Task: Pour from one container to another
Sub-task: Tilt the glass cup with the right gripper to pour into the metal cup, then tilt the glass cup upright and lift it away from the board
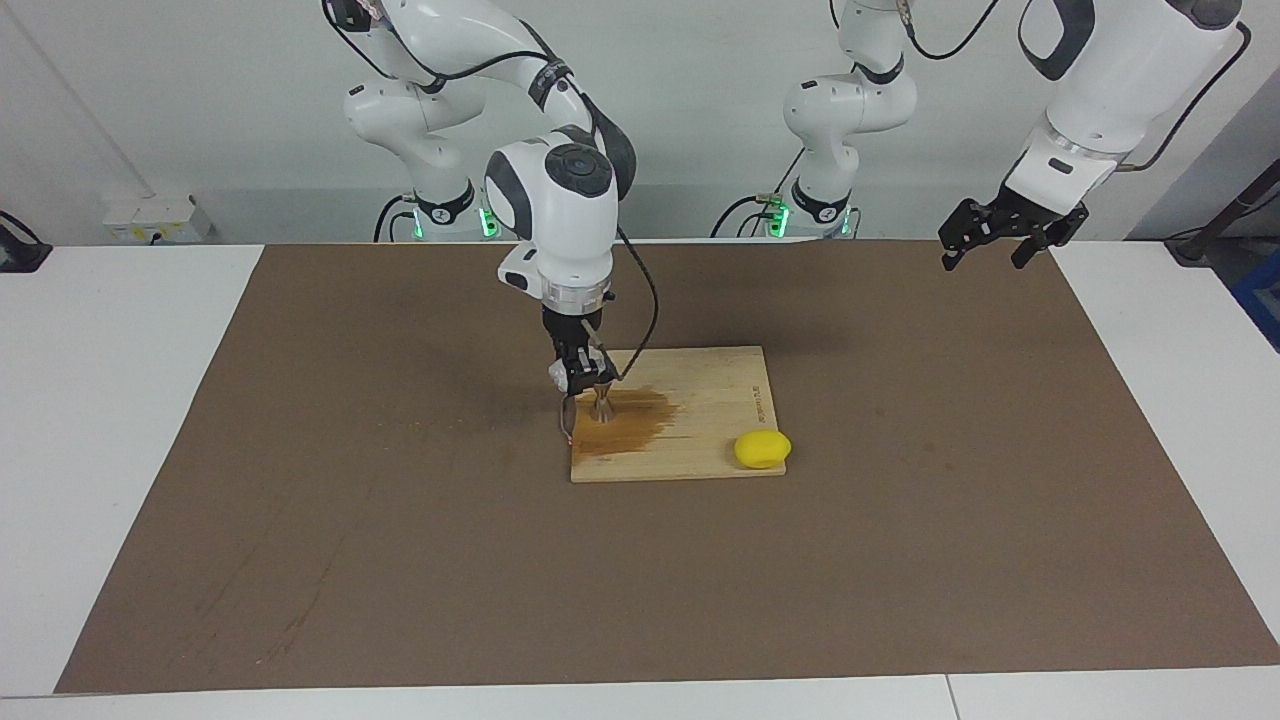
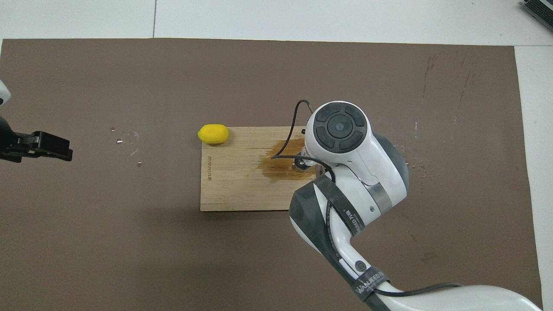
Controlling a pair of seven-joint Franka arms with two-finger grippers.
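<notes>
Jigger (image 1: pixel 604 404) at board (image 1: pixel 700 400) edge, mat (image 1: pixel 900 560) wide. Right end effector (image 1: pixel 578 384) vertical, pinching cup (image 1: pixel 556 375), lemon (image 1: pixel 762 449) at its 4 o'clock; left end effector (image 1: pixel 988 243) spread, waiting.

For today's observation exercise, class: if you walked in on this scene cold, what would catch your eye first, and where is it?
Probably the right gripper, low over the wooden board in mid-table, shut on a tiny clear cup beside the steel jigger, which stands on a dark wet stain. Next, the yellow lemon at the board's corner toward the left arm's end. The left gripper waits open, raised over the mat's edge.
</notes>
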